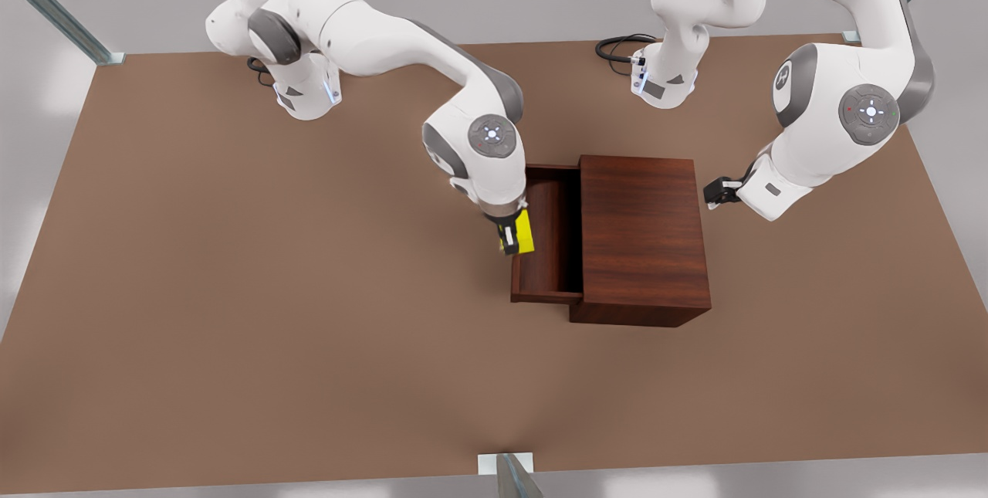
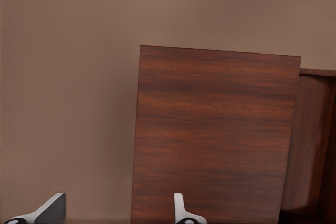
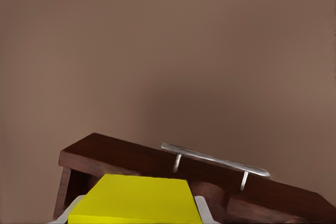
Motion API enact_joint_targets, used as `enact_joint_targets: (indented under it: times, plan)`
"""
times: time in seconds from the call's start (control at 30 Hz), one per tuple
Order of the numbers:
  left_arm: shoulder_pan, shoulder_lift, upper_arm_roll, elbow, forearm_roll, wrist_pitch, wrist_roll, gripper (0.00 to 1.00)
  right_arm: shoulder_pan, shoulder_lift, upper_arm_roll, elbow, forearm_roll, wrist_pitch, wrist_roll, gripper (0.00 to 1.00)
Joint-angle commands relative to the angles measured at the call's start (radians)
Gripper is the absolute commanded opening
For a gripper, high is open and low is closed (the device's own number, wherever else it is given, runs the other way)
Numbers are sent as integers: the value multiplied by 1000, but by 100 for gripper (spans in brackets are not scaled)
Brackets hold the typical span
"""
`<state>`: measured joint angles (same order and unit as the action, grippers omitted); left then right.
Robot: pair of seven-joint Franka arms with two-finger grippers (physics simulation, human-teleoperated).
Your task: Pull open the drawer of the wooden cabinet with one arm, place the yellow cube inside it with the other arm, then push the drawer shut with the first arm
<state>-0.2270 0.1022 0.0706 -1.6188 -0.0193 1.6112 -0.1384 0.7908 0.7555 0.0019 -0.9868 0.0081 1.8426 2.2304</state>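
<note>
The wooden cabinet (image 1: pixel 641 239) (image 2: pixel 215 129) stands mid-table with its drawer (image 1: pixel 544 270) pulled out toward the front view's left. The drawer's front panel (image 3: pixel 126 156) carries a metal bar handle (image 3: pixel 215 158). My right gripper (image 1: pixel 512 237) (image 3: pixel 139 217) is shut on the yellow cube (image 1: pixel 526 232) (image 3: pixel 139 199) and holds it over the open drawer, just inside the front panel. My left gripper (image 1: pixel 714 193) (image 2: pixel 116 216) hovers open beside the cabinet's side on the front view's right, with nothing between its fingers (image 2: pixel 181 208).
The brown table (image 1: pixel 270 313) stretches wide around the cabinet. Both arm bases (image 1: pixel 305 96) (image 1: pixel 664 81) stand at the far edge, with a black cable (image 1: pixel 617 46) by each. Metal frame posts (image 1: pixel 46 11) mark the corners.
</note>
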Motion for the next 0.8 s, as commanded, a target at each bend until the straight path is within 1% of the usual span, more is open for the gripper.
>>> enact_joint_targets:
  times: [0.0,0.13,0.2,0.27,0.3,0.33,0.37,0.47,0.5,0.53,0.57,0.6,0.63,0.67,0.7,0.73,0.77]
  plan:
    - [0,-1,1,0,1,-1,-1,100,27,25,-10,22,7,-8,775,48]
    - [0,-1,1,0,1,-1,-1,100,76,84,-20,83,7,-3,818,48]
    - [0,-1,0,0,1,-1,-1,100,113,107,-49,97,6,23,842,48]
    - [0,-1,1,0,1,-1,-1,100,130,123,-60,99,6,33,845,48]
    - [0,-1,1,0,1,-1,-1,100,133,125,-66,99,6,40,842,60]
    - [0,-1,1,0,1,-1,-1,100,134,125,-68,99,4,40,841,81]
    - [-2,-1,0,0,1,-1,-1,100,134,123,-66,97,-13,37,839,100]
    - [-2,4,-2,19,21,-1,-13,100,123,102,-82,97,-20,-14,831,100]
    - [-2,4,-2,23,18,-1,-17,100,84,62,-83,97,-20,-63,781,100]
    - [-5,22,-3,108,-1,-2,-24,100,-26,-28,-51,94,-10,-182,651,100]
    - [-64,68,-11,191,-5,-17,-142,100,-171,-82,30,91,-10,-264,522,100]
    - [-181,172,-12,327,5,-45,-413,100,-375,-124,122,89,-14,-365,293,100]
    - [-264,273,-11,457,18,-45,-651,100,-496,-128,144,89,-17,-439,63,100]
    - [-348,415,-6,620,18,-42,-868,100,-614,-191,152,48,-20,-431,-341,100]
    - [-405,476,-3,678,30,-30,-951,100,-702,-206,150,-2,-46,-401,-795,100]
    - [-460,498,-5,680,45,18,-1053,100,-794,-257,148,-128,-60,-273,-1282,100]
    - [-506,539,-2,682,50,99,-1153,100,-826,-321,130,-255,-57,-261,-1758,100]
